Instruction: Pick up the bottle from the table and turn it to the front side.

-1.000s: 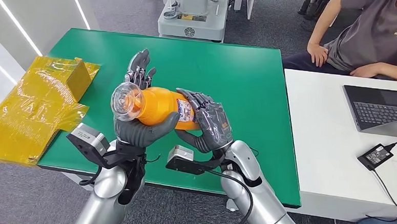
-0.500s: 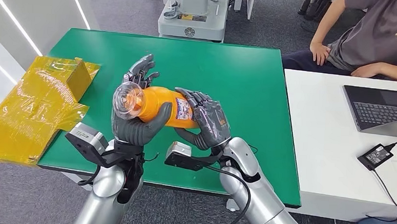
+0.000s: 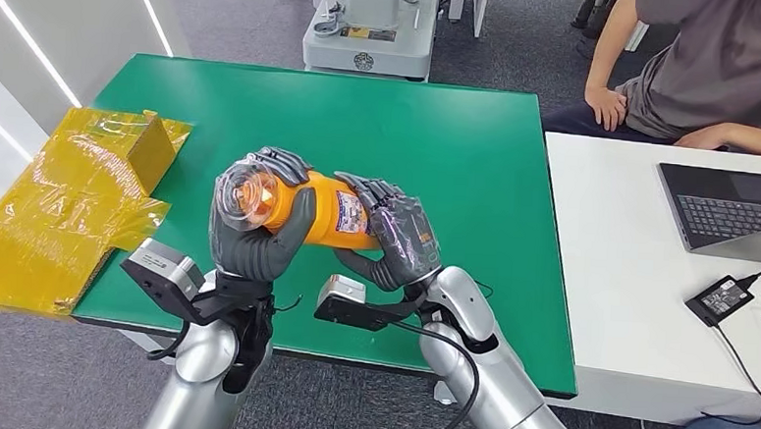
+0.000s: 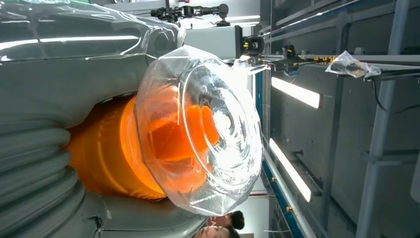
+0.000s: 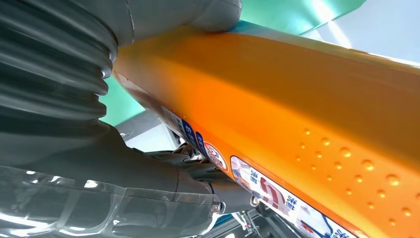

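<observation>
1. Left hand (image 3: 250,229) grips the bottle (image 3: 303,207) at its clear-capped end, above the green table (image 3: 478,161).
2. Right hand (image 3: 400,237) holds the labelled end.
3. Lifting looks done; next, rolling the label frontward needs coordinated grips.

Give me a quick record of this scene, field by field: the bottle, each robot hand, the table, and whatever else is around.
bottle: orange bottle, held lying sideways above the table, clear cap end pointing to the robot's left
left robot hand: left robot hand wrapped around the cap end
right robot hand: right robot hand gripping the label end
table: green table, bottle lifted off it
beside table: yellow wrapped package on the robot's left
white desk: laptop and black power adapter
person: seated person behind the white desk
</observation>
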You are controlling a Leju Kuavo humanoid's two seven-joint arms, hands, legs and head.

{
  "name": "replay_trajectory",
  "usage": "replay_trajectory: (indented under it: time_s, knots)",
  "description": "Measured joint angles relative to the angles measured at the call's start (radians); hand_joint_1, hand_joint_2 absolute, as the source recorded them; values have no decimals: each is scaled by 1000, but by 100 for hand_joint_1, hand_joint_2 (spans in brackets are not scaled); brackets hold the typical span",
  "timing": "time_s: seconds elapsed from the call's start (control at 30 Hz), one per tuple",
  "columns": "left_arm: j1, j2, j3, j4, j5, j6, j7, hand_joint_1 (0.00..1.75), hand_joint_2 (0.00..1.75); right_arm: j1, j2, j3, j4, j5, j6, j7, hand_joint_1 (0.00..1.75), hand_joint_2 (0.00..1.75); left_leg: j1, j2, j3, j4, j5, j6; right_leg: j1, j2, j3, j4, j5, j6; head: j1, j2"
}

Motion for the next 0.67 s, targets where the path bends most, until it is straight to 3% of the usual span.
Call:
replay_trajectory:
  time_s: [0.2,0.27,0.33,0.4,0.67]
  knots:
    - [15,-7,6,-21,-15,-6,7,175,175,18,2,0,-25,8,-1,11,169,175,0,0,0,0,0,0,0,0,0,0,0,0,0,0]
    - [17,-7,8,-25,-16,-8,7,175,175,21,2,0,-31,10,-2,14,119,175,0,0,0,0,0,0,0,0,0,0,0,0,0,0]
    - [18,-8,9,-28,-17,-8,8,175,175,25,2,0,-37,10,-6,21,38,175,0,0,0,0,0,0,0,0,0,0,0,0,0,0]
    - [18,-8,10,-31,-19,-6,8,175,175,30,4,0,-44,10,-15,31,1,175,0,0,0,0,0,0,0,0,0,0,0,0,0,0]
    - [22,-15,26,-43,-11,29,17,175,175,67,21,-28,-82,-95,-104,32,0,175,0,0,0,0,0,0,0,0,0,0,0,0,0,0]
